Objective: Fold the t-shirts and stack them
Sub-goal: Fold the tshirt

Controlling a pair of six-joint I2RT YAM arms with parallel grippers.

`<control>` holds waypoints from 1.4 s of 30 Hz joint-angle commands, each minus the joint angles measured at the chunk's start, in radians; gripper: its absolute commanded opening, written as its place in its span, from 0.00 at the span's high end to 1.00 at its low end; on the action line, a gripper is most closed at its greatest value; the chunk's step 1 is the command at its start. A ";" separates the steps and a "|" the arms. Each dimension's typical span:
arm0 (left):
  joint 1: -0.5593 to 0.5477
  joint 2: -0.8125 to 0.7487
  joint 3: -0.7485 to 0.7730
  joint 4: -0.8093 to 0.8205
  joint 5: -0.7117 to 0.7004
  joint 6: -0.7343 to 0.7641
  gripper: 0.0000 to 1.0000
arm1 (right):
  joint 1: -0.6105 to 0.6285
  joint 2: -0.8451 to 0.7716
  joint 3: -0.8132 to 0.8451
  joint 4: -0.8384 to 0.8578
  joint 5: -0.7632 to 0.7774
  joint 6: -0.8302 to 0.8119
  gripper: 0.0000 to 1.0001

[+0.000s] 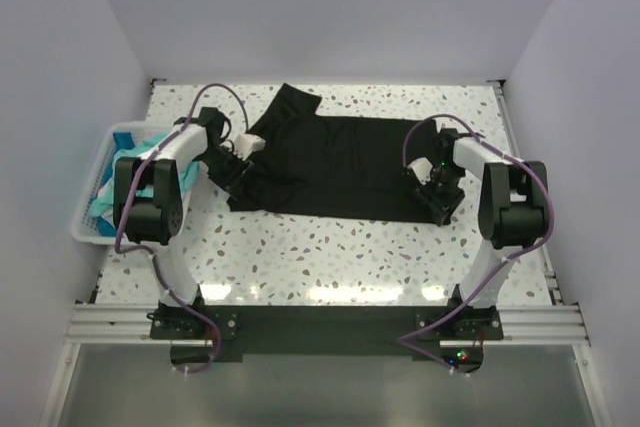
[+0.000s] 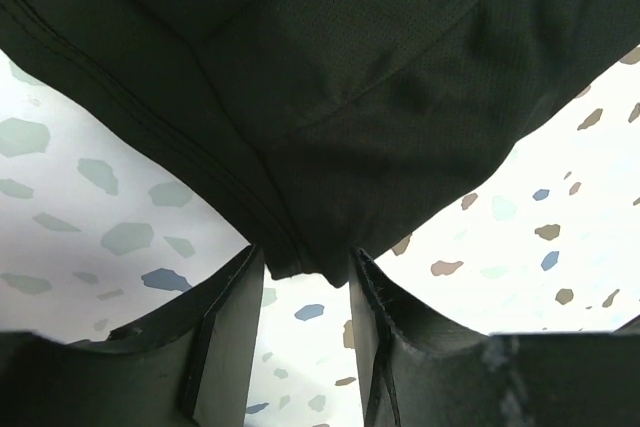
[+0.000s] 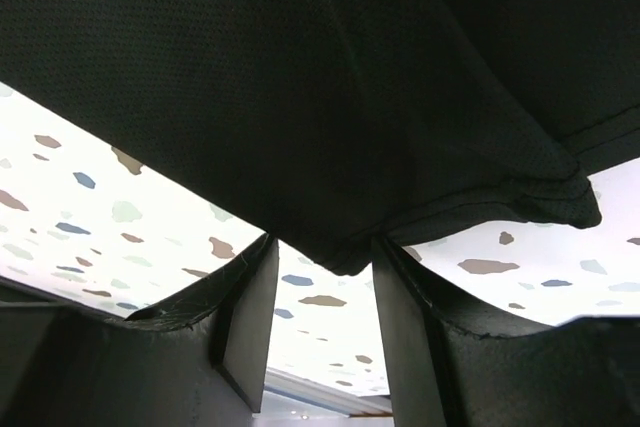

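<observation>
Black t-shirt lies spread across the counter. Left pincer and right pincer are each open around a hem corner; I'd lift both evenly so the fold lands straight.

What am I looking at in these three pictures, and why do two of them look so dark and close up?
These are two robot arms bolted to the near edge of a speckled table. The wide picture comes from a camera above and behind them. The two dark ones come from small cameras on the wrists, looking out between each gripper's fingers. A black t-shirt lies spread across the table. The left gripper is open at one edge of it and the right gripper is open at another. That cloth fills both close views. At the table's left edge stands a white basket with teal cloth in it.
</observation>
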 commanded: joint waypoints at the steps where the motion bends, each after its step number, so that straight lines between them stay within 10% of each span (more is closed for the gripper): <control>1: 0.006 -0.012 -0.001 0.000 0.022 -0.021 0.56 | -0.003 -0.005 -0.019 0.052 0.025 -0.031 0.54; 15: 0.004 -0.045 0.040 -0.078 0.051 -0.042 0.58 | -0.003 -0.031 0.008 0.023 0.028 -0.093 0.72; 21: 0.001 -0.014 0.037 -0.058 0.051 -0.073 0.62 | -0.003 -0.030 0.008 0.033 0.046 -0.107 1.00; 42: -0.003 0.057 0.005 0.015 0.013 -0.112 0.55 | -0.003 -0.059 -0.036 0.093 0.092 -0.126 1.00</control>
